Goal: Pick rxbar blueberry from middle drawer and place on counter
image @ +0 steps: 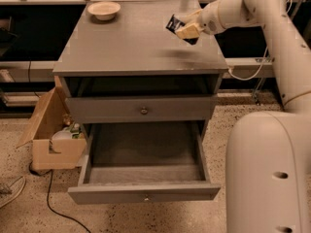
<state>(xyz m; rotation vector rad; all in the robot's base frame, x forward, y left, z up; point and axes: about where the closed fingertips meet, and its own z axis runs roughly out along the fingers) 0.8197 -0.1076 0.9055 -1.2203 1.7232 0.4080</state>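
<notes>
My gripper (pixel 187 29) is above the right rear part of the counter (pixel 131 42). It is opening around the rxbar blueberry (pixel 173 24), a dark wrapper that sticks out to the left of the fingers and hangs a little above the counter top. The middle drawer (pixel 143 193) is pulled wide open below, with a small pale knob at its front; nothing shows inside it. The drawer above it (pixel 143 109) is closed.
A pale bowl (pixel 104 9) sits at the counter's rear left corner. An open cardboard box (pixel 53 135) with items stands on the floor left of the cabinet. A cable (pixel 48 198) runs over the floor. My white arm and base (pixel 267 169) fill the right side.
</notes>
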